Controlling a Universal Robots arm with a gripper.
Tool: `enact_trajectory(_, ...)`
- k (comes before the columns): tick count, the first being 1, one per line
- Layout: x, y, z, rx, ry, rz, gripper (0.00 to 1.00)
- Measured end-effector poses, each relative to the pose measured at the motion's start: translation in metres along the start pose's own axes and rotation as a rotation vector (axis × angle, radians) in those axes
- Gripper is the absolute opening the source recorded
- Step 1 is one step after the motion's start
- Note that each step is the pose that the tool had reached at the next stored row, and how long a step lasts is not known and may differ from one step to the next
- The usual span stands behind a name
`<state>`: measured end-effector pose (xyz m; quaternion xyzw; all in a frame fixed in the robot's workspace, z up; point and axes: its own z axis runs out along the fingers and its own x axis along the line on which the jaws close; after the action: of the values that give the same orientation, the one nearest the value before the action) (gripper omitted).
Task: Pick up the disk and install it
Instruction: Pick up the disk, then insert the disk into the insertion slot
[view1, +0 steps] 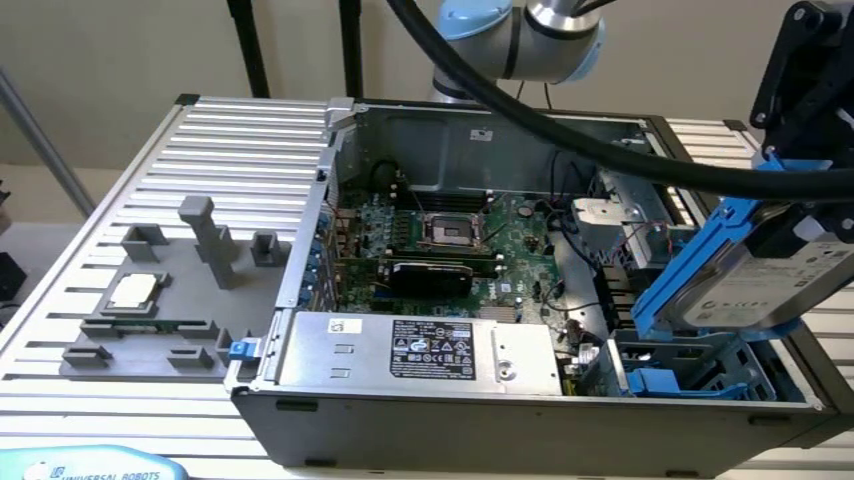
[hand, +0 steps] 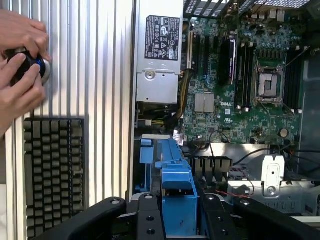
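Note:
The disk (view1: 767, 285), silver-grey with a white label in a bright blue carrier (view1: 694, 255), hangs tilted on edge at the exterior view's right. It is above the front corner of the open computer case (view1: 534, 410). My gripper (view1: 798, 205) comes down from above and is shut on the disk. In the wrist view the blue carrier (hand: 177, 197) sits between my black fingers (hand: 100, 220), over the drive bay (hand: 150, 155). The drive bay (view1: 681, 365) holds a blue plastic piece and lies just below the disk.
Inside the case lie the motherboard (view1: 441, 240) and a grey power supply (view1: 420, 350) with a black label. Thick black cables (view1: 601, 130) cross above. A grey fixture (view1: 147, 310) with a square chip stands on the ribbed table. A person's hands (hand: 20, 65) and a keyboard (hand: 52, 175) are nearby.

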<state>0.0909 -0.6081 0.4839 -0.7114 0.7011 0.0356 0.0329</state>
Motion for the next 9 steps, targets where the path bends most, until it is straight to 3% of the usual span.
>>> enact_trajectory(9, 0.0002, -0.0007, 0.0002, -0.0003, 0.0004, 0.0, 0.33)
